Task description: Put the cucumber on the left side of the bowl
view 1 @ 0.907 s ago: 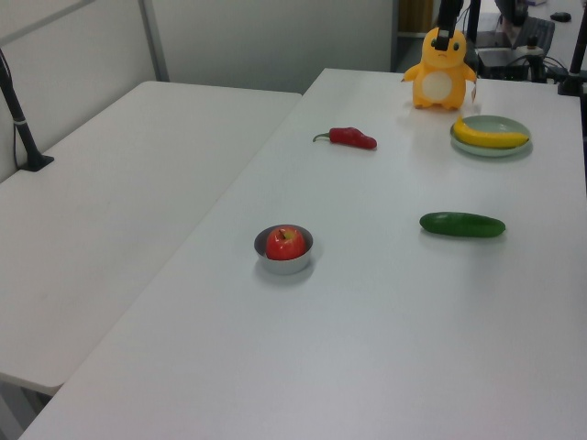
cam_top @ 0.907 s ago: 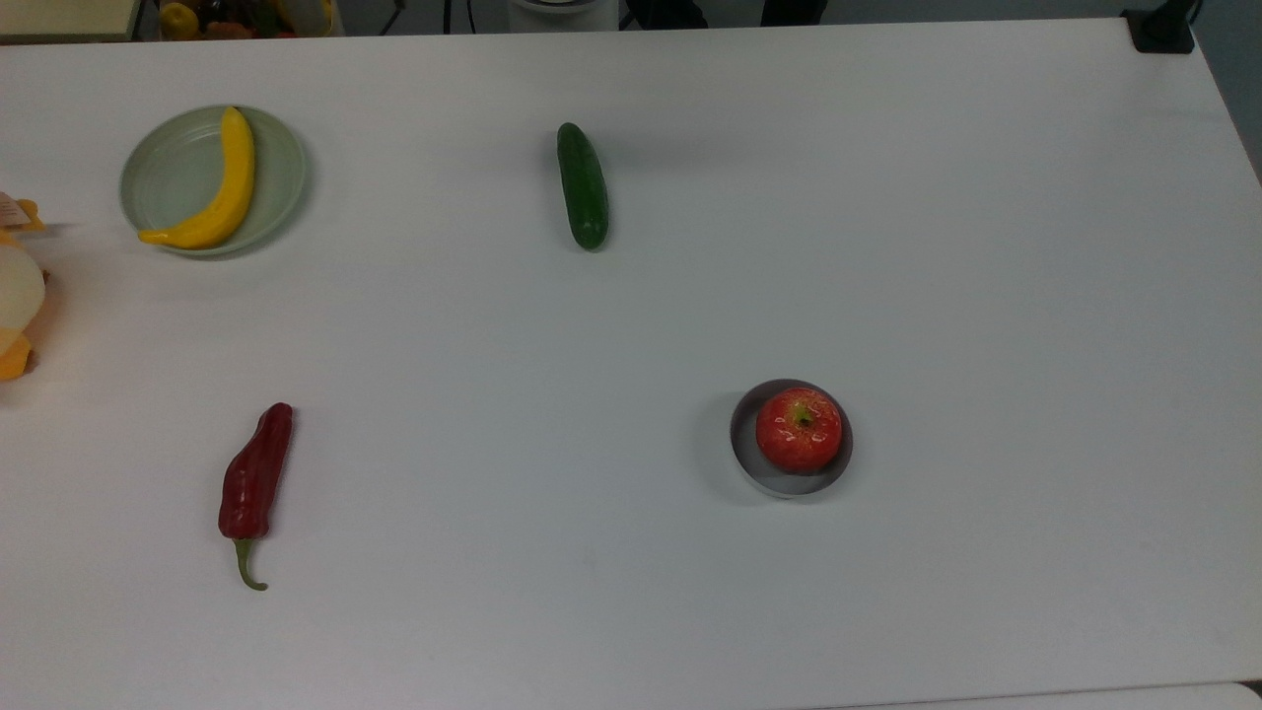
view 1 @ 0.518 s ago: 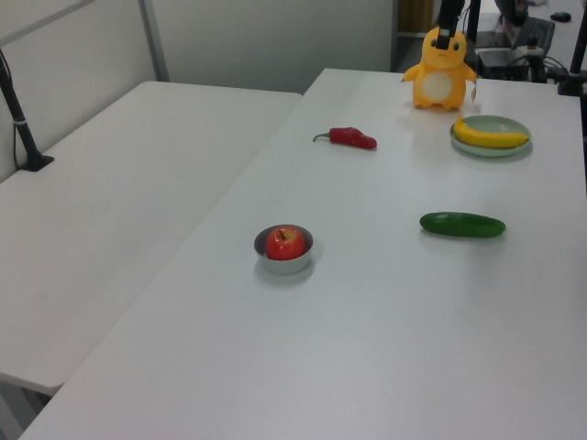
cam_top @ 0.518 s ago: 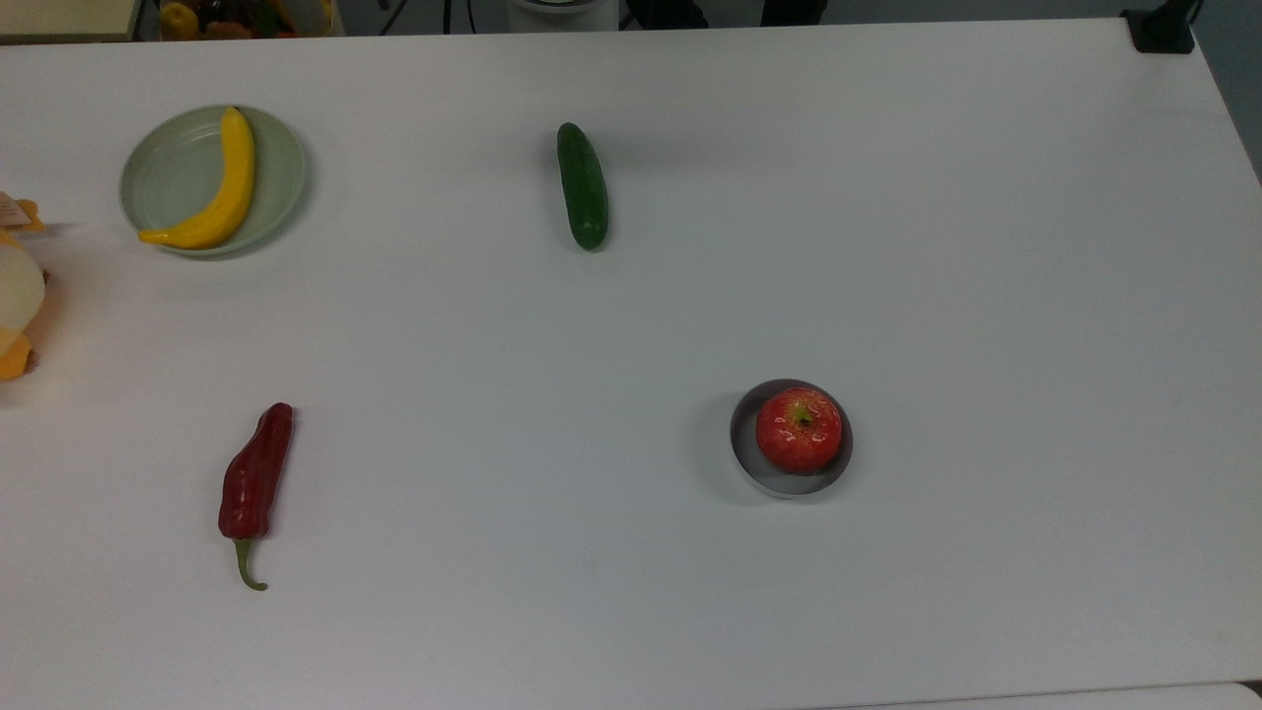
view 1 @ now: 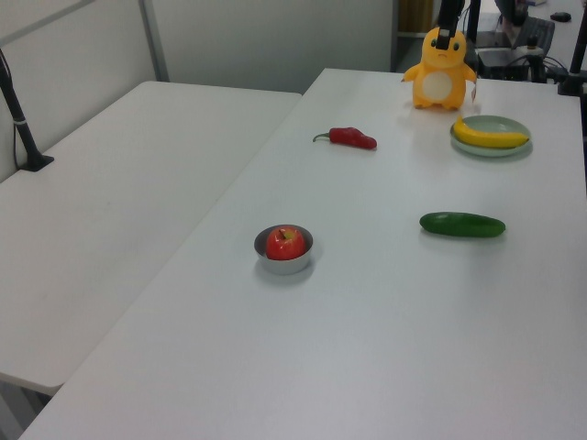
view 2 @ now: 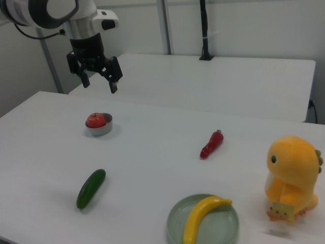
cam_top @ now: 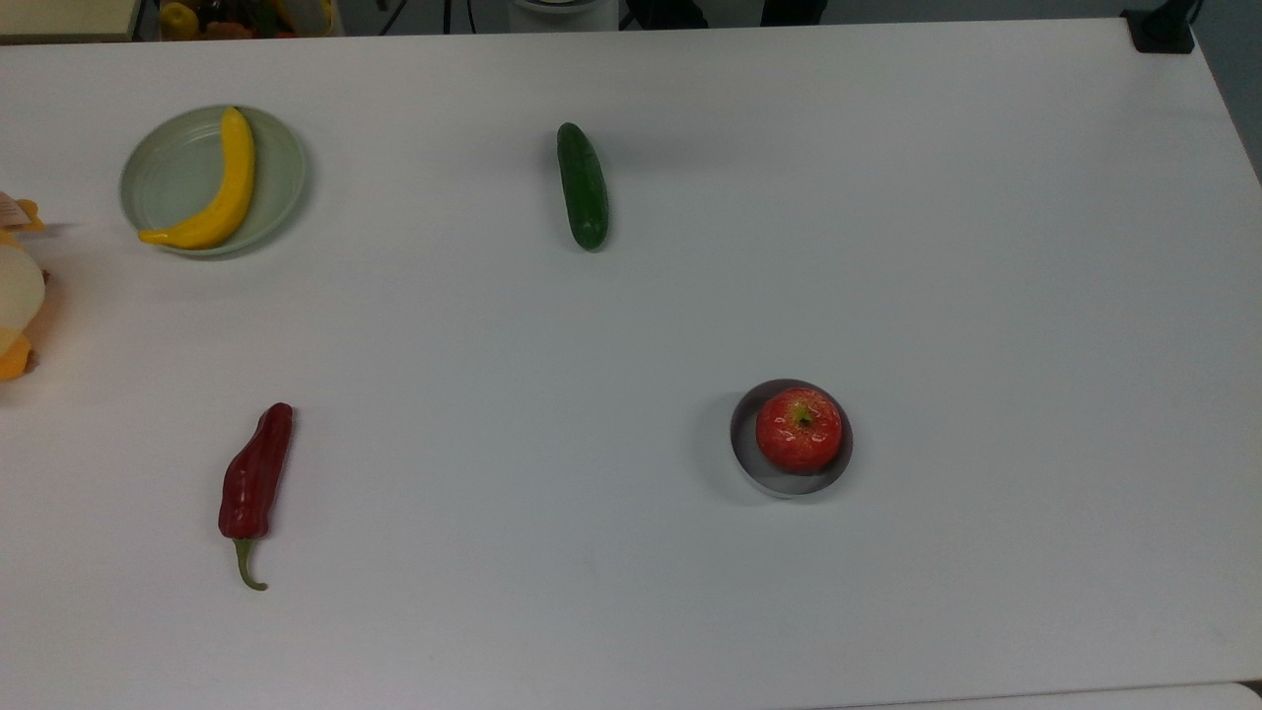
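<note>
The dark green cucumber lies flat on the white table, also seen as a cucumber in the left view and a cucumber in the right view. The small grey bowl holds a red apple; the same bowl and bowl show in the other views. My gripper hangs open in the air high above the table, behind the bowl in the right view, holding nothing.
A pale green plate carries a banana. A dark red chili pepper lies apart from it. A yellow plush toy stands at the table's edge. A second white table adjoins.
</note>
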Available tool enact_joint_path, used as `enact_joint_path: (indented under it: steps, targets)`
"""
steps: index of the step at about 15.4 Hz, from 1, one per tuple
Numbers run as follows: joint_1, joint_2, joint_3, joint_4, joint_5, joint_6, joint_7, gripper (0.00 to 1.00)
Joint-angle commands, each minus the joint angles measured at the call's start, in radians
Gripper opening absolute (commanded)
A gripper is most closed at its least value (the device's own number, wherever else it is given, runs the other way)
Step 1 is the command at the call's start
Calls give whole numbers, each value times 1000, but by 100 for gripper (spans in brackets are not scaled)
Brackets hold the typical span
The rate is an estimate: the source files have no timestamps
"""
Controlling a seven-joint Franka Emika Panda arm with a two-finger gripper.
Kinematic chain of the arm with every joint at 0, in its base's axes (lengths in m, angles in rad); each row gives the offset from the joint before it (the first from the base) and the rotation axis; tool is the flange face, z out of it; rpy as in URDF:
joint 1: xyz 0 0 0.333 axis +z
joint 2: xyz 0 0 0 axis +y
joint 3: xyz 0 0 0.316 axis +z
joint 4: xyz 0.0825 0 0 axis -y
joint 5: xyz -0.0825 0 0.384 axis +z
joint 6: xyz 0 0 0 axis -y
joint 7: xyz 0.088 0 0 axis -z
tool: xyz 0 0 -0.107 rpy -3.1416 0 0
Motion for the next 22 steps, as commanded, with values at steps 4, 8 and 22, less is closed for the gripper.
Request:
enact_joint_path:
  steps: [4, 8, 22]
  targets:
    - [4, 0, -8, -9, 3, 2, -18, 100]
    - [6, 0, -8, -9, 3, 2, -18, 100]
    - [21, 33, 4, -21, -36, -31, -223, 100]
